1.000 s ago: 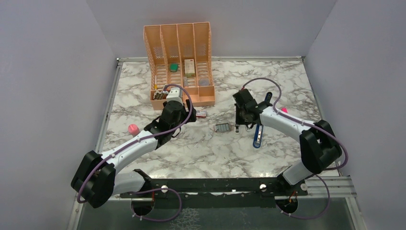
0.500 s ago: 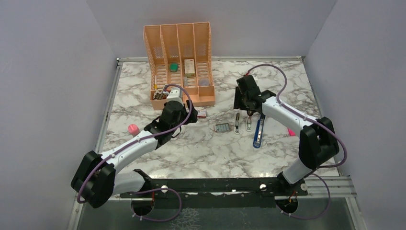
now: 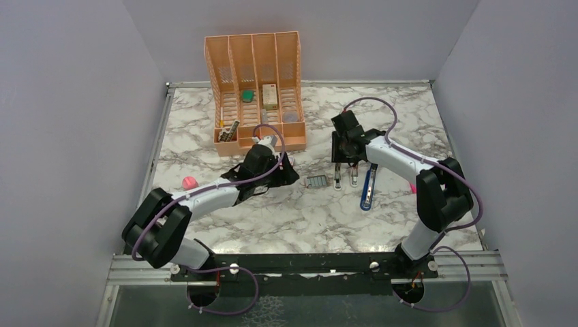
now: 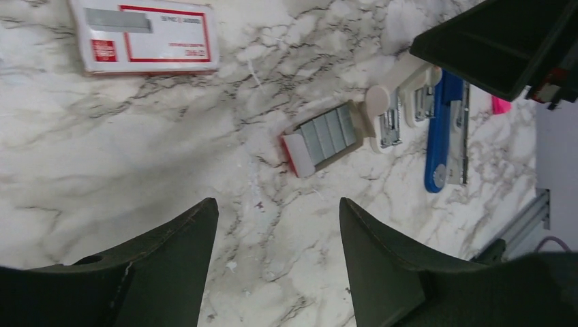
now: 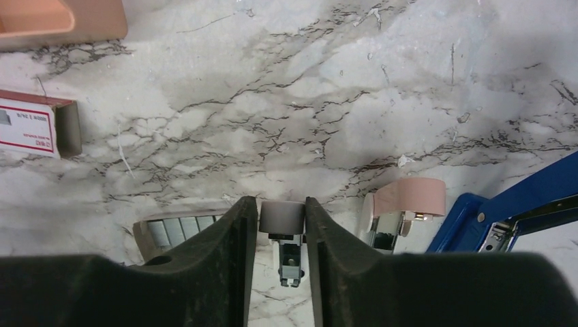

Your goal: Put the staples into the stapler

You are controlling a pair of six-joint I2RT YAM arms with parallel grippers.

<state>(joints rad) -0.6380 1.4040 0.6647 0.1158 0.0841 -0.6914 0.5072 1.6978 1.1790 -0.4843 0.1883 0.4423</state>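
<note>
Staples (image 4: 330,133) near the blue stapler (image 4: 439,129)

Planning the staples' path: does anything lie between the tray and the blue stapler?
Yes: a white mini stapler beside the staples tray, held in the right gripper, and a pinkish-tan one next to the blue stapler.

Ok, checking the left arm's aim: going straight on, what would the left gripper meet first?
Likely the staples in their tray, lying just ahead of the open left gripper; bare table lies between, though depth is unclear.
</note>
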